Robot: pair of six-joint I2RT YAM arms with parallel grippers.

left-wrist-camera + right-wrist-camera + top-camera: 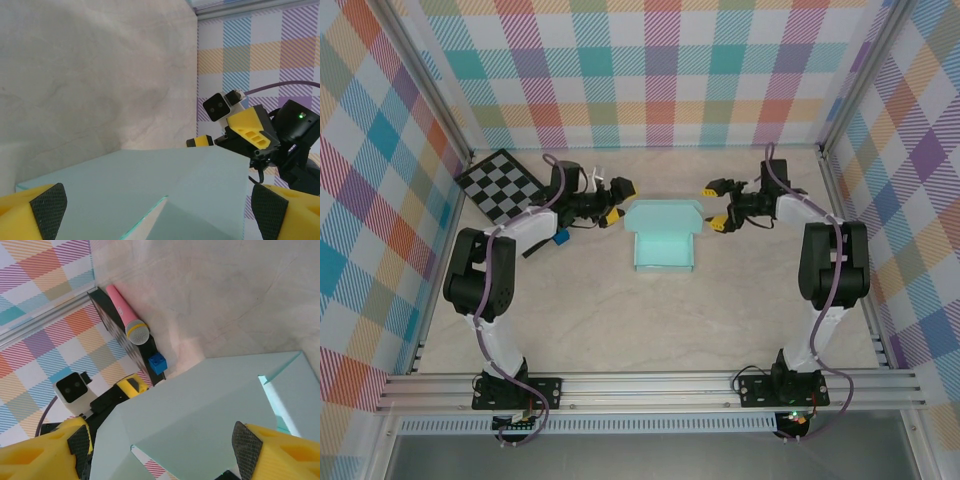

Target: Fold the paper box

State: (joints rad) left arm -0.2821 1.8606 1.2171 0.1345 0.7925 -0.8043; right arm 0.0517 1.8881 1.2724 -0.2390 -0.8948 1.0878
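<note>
The paper box [663, 240] is pale mint card in the middle of the table, with a wide flap raised along its far edge. My left gripper [617, 200] stands open at the flap's left end. My right gripper [717, 205] stands open at its right end, facing the left one. In the left wrist view the paper box [150, 185] spreads between the wide-apart fingers of the left gripper [160, 212]. In the right wrist view the paper box [200, 410] lies between the spread fingers of the right gripper [164, 444]. Neither pair of pads presses the card.
A checkerboard [500, 185] lies at the back left with a small blue cube [561, 238] beside the left arm. A pink microphone [127, 320] rests by the board. Plaid walls enclose the table, and an aluminium rail [650, 385] runs along the near edge.
</note>
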